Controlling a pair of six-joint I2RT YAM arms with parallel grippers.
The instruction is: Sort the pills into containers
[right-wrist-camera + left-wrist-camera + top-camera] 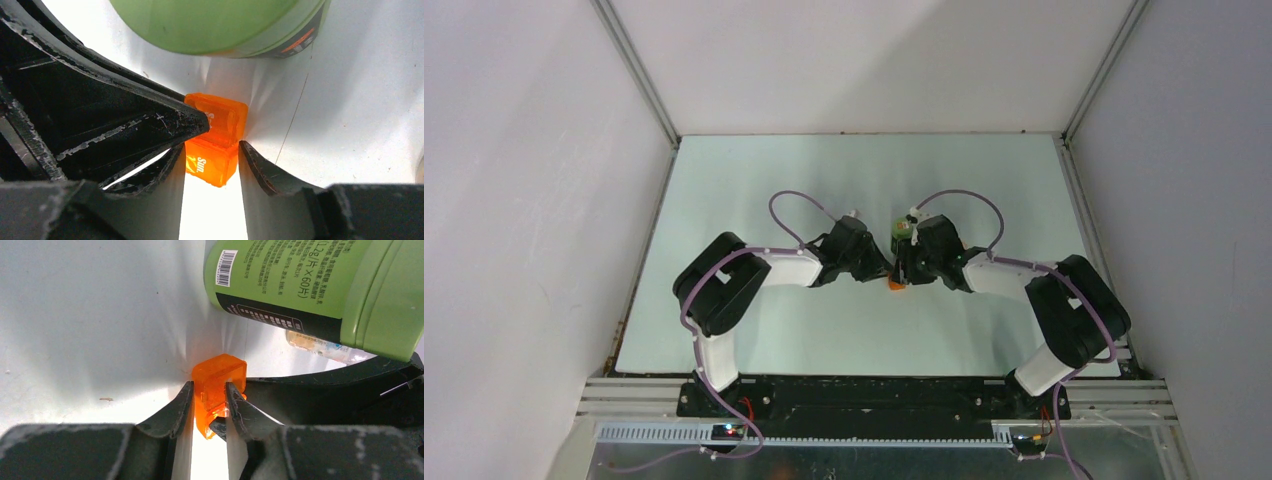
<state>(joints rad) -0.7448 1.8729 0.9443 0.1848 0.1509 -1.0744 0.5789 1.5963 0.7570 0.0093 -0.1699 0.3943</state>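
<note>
The orange box [220, 375] stands on the table between both arms, marked "Sun" on its side [212, 162]. My left gripper [209, 387] is shut on it, both fingers pressed against its sides. From the opposite side my right gripper [212, 150] is part open around the same box, a finger on each side. The green bottle [300, 285] with its dark label stands just behind the box. A clear vial [320, 346] stands to the right of the bottle. From above, the box [893, 284] shows between the two grippers and the bottle [902, 230] beyond them. No pills are in view.
The pale table [754, 180] is bounded by white walls at the back and on both sides. The left gripper's black finger [150, 120] crowds the right wrist view. Both arms' cables loop above their wrists.
</note>
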